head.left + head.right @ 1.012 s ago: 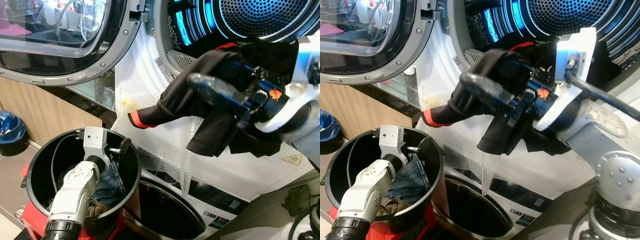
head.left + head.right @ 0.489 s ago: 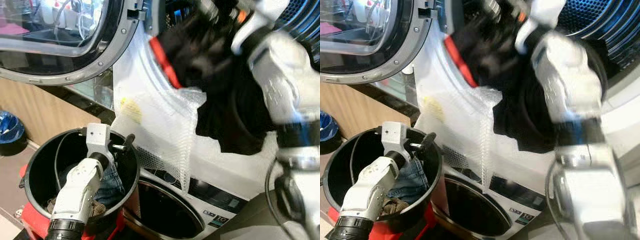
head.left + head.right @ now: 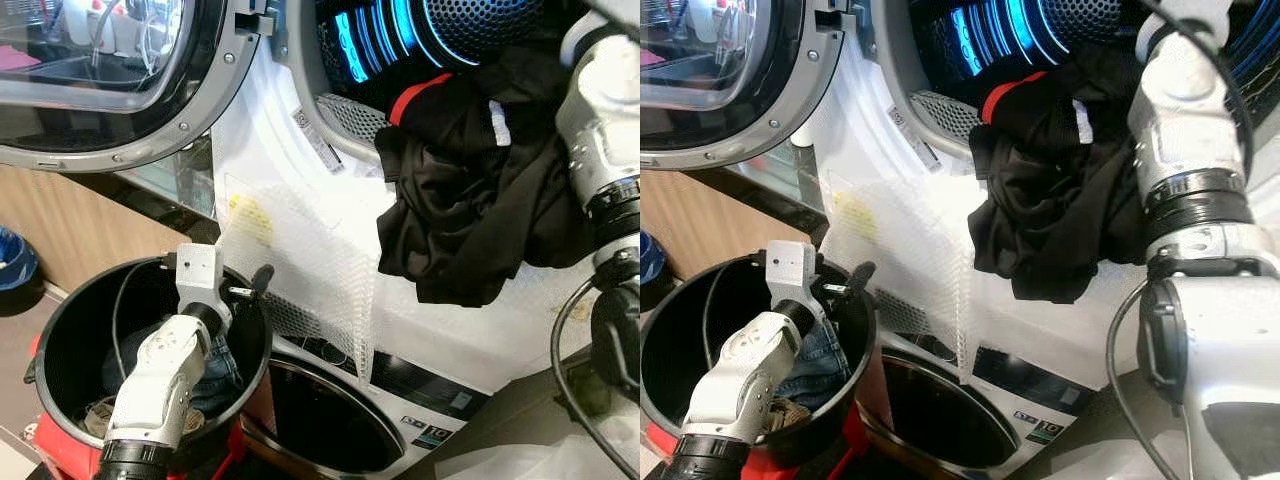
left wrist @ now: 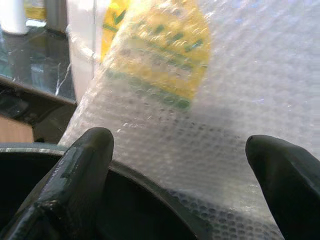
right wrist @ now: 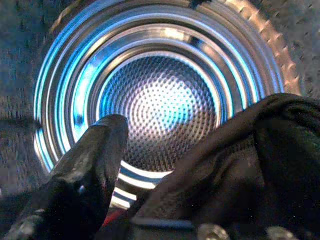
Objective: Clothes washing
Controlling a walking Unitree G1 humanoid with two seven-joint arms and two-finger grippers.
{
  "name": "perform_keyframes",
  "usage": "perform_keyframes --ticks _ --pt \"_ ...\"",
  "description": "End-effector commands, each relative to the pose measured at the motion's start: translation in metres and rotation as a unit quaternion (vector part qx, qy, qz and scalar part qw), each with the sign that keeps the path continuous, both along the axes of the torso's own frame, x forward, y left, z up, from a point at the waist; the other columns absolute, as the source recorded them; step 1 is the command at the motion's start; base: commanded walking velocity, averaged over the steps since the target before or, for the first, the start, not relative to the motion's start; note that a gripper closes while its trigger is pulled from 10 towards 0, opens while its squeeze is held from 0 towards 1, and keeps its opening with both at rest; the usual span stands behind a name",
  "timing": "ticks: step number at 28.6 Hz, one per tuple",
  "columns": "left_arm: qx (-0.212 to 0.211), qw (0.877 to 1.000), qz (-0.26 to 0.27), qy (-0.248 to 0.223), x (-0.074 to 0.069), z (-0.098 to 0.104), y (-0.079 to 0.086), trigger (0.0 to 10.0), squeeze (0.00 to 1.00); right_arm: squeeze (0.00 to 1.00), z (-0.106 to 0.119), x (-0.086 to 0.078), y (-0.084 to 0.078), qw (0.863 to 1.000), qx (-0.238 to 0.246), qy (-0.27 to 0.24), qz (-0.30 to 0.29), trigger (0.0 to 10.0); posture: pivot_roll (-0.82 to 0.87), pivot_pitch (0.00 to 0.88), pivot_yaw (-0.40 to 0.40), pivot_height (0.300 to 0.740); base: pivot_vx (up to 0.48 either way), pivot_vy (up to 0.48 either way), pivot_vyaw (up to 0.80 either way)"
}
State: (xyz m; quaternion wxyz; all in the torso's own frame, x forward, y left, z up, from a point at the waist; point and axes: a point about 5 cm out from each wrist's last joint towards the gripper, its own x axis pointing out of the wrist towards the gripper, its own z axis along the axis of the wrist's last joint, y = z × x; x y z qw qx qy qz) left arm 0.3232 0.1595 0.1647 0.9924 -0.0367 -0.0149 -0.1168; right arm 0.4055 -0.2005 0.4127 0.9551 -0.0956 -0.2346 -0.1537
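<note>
In the right wrist view, one black finger (image 5: 82, 175) of the right gripper (image 5: 190, 170) points into the blue-lit drum (image 5: 160, 107), while the black garment (image 5: 240, 165) drapes over the other finger, so whether the fingers are clamped on it cannot be told. The head views show that garment (image 3: 470, 200), with a red cuff, hanging over the drum's lower rim onto the bubble wrap (image 3: 320, 270). The left gripper (image 4: 180, 175), fingers apart, hovers at the black bucket (image 3: 60, 330) rim facing the bubble wrap; jeans (image 3: 820, 350) lie inside.
</note>
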Motion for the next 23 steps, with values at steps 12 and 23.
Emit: perform_keyframes --ticks 12,23 --pt "0.154 0.954 -0.247 -0.070 -0.044 0.054 -0.026 10.0 0.00 0.00 -0.047 0.013 0.001 0.998 0.012 0.069 0.004 10.0 -0.03 0.039 -0.161 0.740 0.000 0.000 0.00" --pt "0.182 0.793 -0.580 -0.046 -0.055 0.062 -0.087 10.0 0.00 0.00 -0.056 0.017 0.018 0.996 0.025 0.078 0.032 10.0 -0.03 0.035 -0.152 0.740 0.000 0.000 0.00"
